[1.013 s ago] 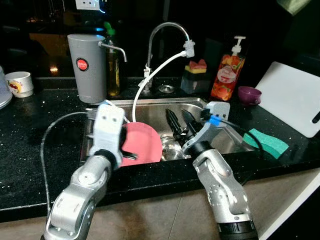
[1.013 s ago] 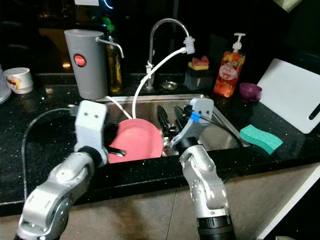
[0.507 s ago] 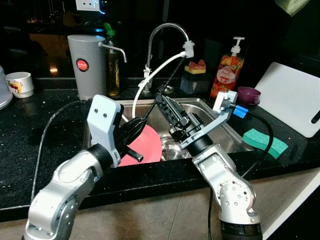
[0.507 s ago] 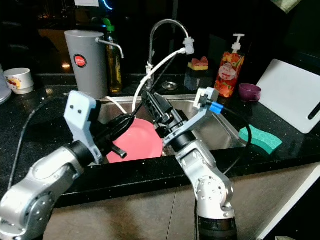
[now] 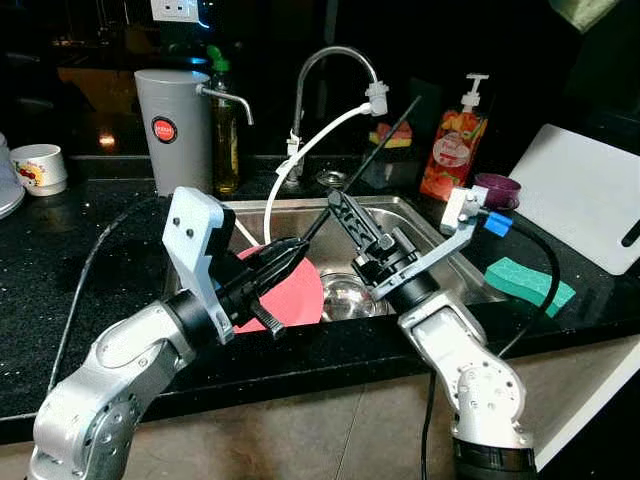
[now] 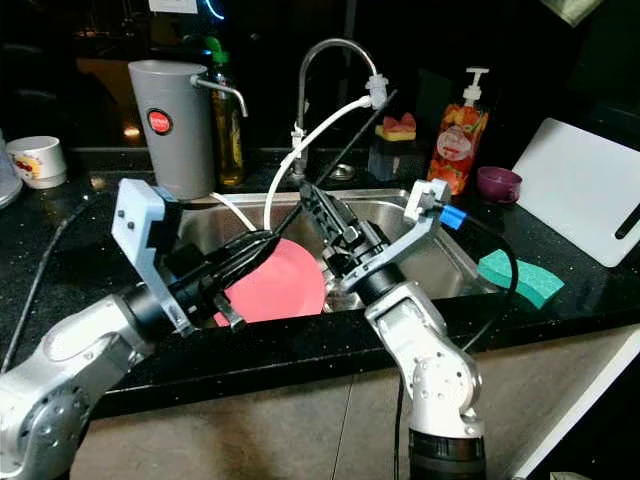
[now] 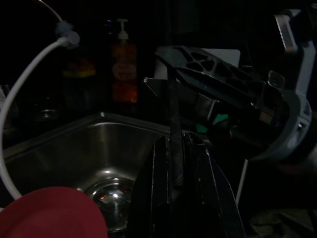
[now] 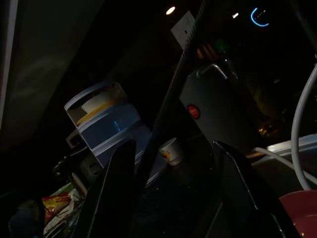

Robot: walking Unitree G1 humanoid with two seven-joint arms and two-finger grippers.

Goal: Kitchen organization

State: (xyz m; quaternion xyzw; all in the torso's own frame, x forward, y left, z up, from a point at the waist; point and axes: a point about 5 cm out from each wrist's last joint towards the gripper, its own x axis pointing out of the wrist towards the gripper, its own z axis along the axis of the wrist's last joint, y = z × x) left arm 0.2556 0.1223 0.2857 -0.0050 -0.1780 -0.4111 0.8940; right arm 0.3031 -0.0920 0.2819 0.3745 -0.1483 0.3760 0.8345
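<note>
Progress looks early: sink (image 5: 440, 285) holds a red plate (image 5: 292, 292) and a steel bowl (image 5: 345, 296), and the bench (image 5: 80, 250) carries loose items, so most of the tidy-up is left, as I read it.

Task item in hand is a long thin black rod (image 5: 372, 145), maybe a chopstick or skewer, can't tell which. It runs diagonally from low over the plate up toward the tap (image 5: 335, 62).

Left gripper (image 5: 292, 254) hangs over the near-left part of the sink, just above the plate. Fingers narrow, clamped on the rod's lower end; left wrist view shows the rod (image 7: 173, 144) pinched between the two fingers and sticking out past the tips.

Right gripper (image 5: 347, 208) is above mid-sink, pointing up and toward the robot's left. Fingers spread apart; in the right wrist view the rod (image 8: 171, 106) passes through the gap between them. Whether either finger touches the rod, can't tell. So rod sits inside the right gripper's open span, further up its length than the left grip.

Looks like a hand-to-hand transfer or regrip mid-step, not finished.

Other stuff on the bench: grey dispenser (image 5: 175, 130) back left, cup (image 5: 38, 166) far left, soap bottle (image 5: 450, 140), purple bowl (image 5: 497, 188), green sponge (image 5: 530, 285), white board (image 5: 590, 200) to the right.
</note>
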